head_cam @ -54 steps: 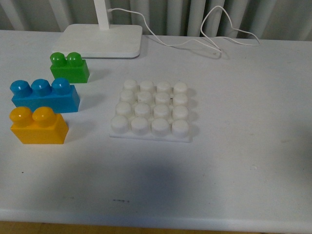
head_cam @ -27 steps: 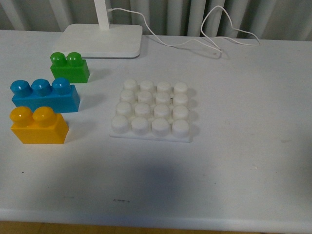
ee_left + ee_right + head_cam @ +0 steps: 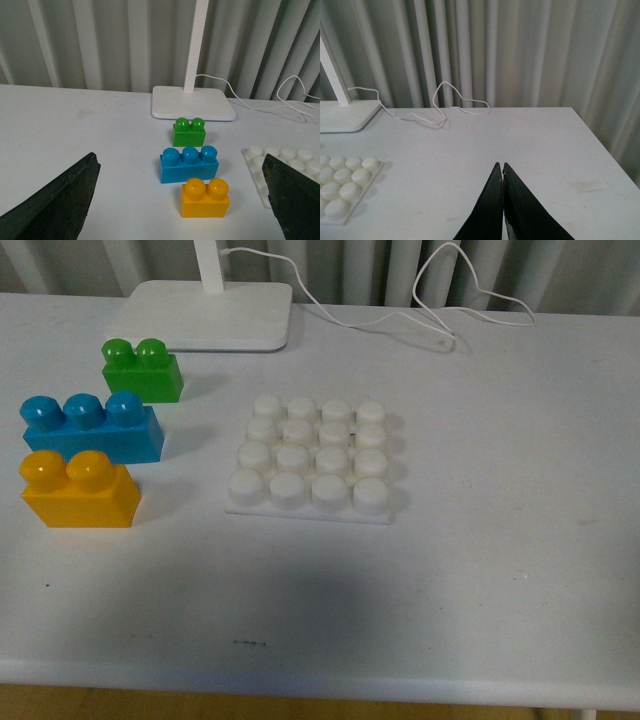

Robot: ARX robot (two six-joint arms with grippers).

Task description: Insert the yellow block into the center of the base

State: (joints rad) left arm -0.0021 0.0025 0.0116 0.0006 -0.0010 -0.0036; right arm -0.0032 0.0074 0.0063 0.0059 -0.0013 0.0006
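The yellow block (image 3: 78,490) stands on the white table at the front left, studs up. It also shows in the left wrist view (image 3: 205,199). The base (image 3: 312,458), a white studded plate, lies flat at the table's middle, to the right of the block, with nothing on it. It also shows in the left wrist view (image 3: 270,157) and the right wrist view (image 3: 345,185). My left gripper (image 3: 179,160) is open and empty, its fingers (image 3: 55,200) spread wide on the near side of the block. My right gripper (image 3: 500,166) is shut and empty, to the right of the base. Neither gripper shows in the front view.
A blue three-stud brick (image 3: 90,428) sits right behind the yellow block, and a green brick (image 3: 142,370) behind that. A white lamp foot (image 3: 205,315) and its cable (image 3: 440,300) lie at the back. The table's front edge (image 3: 320,680) is near.
The front view has shifted slightly. The bricks and the base keep their places on the table.
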